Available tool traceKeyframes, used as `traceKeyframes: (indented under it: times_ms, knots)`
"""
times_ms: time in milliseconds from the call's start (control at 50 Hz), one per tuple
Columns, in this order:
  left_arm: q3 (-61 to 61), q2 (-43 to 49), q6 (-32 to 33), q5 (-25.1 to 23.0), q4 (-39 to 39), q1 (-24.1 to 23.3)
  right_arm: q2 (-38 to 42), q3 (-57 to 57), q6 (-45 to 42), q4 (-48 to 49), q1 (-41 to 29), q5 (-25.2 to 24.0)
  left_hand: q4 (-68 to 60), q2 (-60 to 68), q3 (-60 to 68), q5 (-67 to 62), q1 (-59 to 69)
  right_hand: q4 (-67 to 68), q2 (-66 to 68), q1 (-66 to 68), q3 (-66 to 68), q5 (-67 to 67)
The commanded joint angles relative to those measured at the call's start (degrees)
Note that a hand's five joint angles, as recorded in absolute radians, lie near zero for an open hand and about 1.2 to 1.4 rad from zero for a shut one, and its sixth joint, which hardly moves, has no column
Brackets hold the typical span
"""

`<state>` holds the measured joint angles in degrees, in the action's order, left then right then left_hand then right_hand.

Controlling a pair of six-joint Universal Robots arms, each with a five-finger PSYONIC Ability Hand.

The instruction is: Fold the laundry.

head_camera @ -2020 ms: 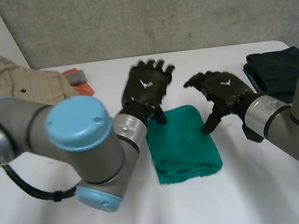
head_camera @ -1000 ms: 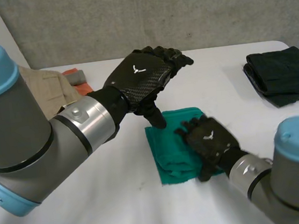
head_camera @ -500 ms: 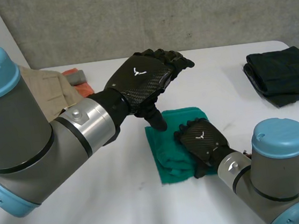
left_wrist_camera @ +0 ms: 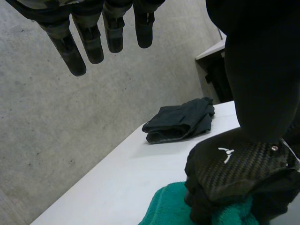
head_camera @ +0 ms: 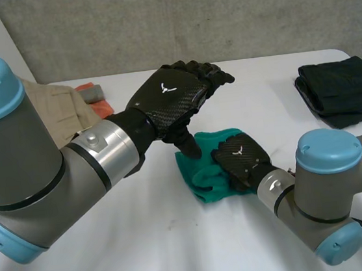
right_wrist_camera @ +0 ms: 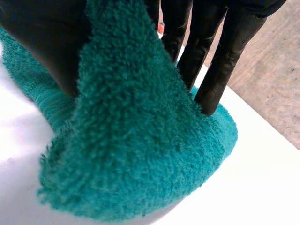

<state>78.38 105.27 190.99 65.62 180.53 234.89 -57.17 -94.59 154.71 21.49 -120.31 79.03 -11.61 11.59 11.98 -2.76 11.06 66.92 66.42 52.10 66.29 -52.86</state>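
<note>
While the right hand clamps its fingers on a fold of the green towel on the worktop, the left hand hovers above, fingers apart. Dark clothes lie folded; a beige garment lies unfolded.

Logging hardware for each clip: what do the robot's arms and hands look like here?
The left arm and right arm are thick grey cylinders with rounded light-blue caps at the joints and a silver collar at the wrist. The left hand and right hand are black, with a glossy carbon-fibre weave on the back that bears a small white winged emblem. The fingers are dark, segmented rods.
</note>
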Motion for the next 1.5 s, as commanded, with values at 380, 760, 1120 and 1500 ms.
traceKeyframes:
  times_ms: [380,760,1120,1500]
  knots:
    - [0.0,-1.7,0.1,0.0,0.1,2.2,6.4,38.7,-3.1,1.4,23.0,-15.0,0.1,0.0,-0.4,1.2,0.5,13.1,13.6,27.9,13.7,-17.1]
    - [1.2,-2.4,0.1,0.1,1.6,2.6,34.6,59.1,2.4,14.1,41.9,-24.7,-0.1,0.1,-0.3,1.0,0.7,13.1,13.6,27.9,13.7,-17.1]
    - [2.5,-2.9,0.1,1.4,3.2,2.3,30.2,42.0,1.9,17.4,47.0,-34.5,-0.1,0.1,-0.2,1.0,0.7,13.1,13.6,27.9,13.7,-17.1]
    - [2.4,-2.8,0.0,1.3,3.2,2.1,6.6,29.4,1.2,-12.4,53.1,-20.6,0.2,-0.2,-0.6,1.4,0.3,-56.9,-56.4,-42.1,-56.3,52.9]
